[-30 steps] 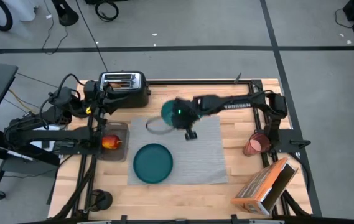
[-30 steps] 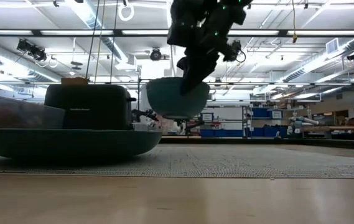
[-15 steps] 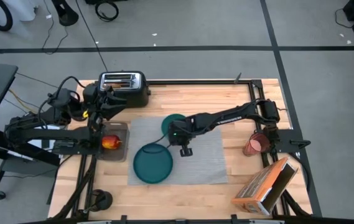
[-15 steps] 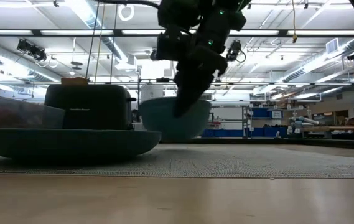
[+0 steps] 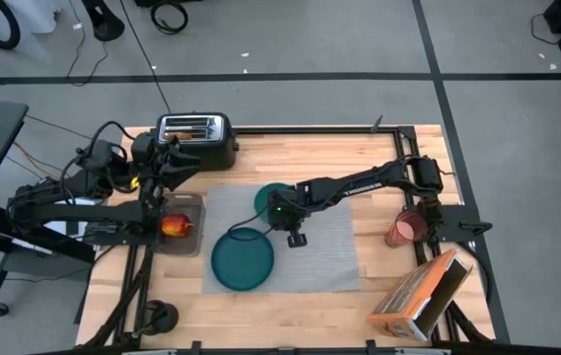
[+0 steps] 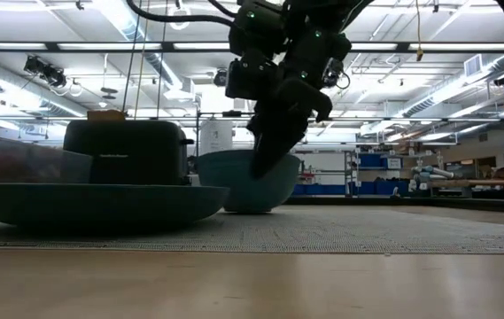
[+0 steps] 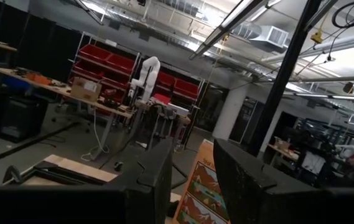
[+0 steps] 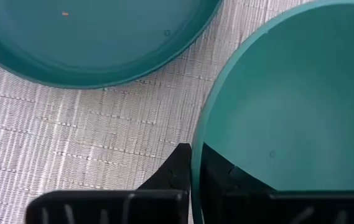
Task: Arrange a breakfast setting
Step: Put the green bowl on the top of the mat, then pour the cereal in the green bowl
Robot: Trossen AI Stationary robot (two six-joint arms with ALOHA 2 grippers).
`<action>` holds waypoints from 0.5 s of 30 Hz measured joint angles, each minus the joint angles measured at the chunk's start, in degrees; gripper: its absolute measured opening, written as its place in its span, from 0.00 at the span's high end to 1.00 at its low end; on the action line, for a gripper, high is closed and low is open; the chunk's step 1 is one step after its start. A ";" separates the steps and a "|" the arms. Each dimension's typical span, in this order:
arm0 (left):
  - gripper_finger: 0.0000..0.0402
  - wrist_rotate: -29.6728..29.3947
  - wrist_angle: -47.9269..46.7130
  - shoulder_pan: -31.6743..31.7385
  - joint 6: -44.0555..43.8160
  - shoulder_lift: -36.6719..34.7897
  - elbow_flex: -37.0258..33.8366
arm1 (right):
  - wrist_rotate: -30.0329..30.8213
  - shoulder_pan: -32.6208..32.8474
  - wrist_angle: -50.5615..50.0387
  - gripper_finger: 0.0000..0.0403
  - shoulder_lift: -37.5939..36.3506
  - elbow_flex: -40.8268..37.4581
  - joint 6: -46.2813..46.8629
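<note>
A teal bowl stands on the far part of the grey ribbed placemat, just beyond the round teal plate, which lies on the mat's near left corner. My right gripper is shut on the bowl's rim and slants down over it. A pink cup stands at the right edge. A red-orange fruit lies in a clear tub at the left. My left gripper is raised at the table's left, pointing slightly upward, open with nothing between its fingers. My right gripper pinches the bowl's rim on the side toward the plate, one finger inside the bowl and one outside. The fingers slant down from the table's right. The bowl stands upright with its base on the placemat.
A black toaster stands at the far left of the table. An orange box lies at the near right corner. The placemat's right half is bare, as is the wood at the near edge.
My right gripper has come down and toward the near edge with the bowl. The bowl, which hung clear above the mat, now stands on it close to the plate's far side.
</note>
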 joint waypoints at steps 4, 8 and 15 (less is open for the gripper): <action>0.69 -0.47 0.76 0.00 1.35 0.02 0.00 | 1.25 -0.01 0.09 0.84 -0.02 0.00 0.00; 0.69 -0.55 1.35 0.00 2.06 0.00 0.00 | 1.39 -0.02 -0.26 0.72 -0.09 0.21 -0.02; 0.69 -0.60 2.64 0.00 1.68 -0.37 -0.02 | 1.52 1.23 -3.93 0.60 -5.16 2.54 -0.68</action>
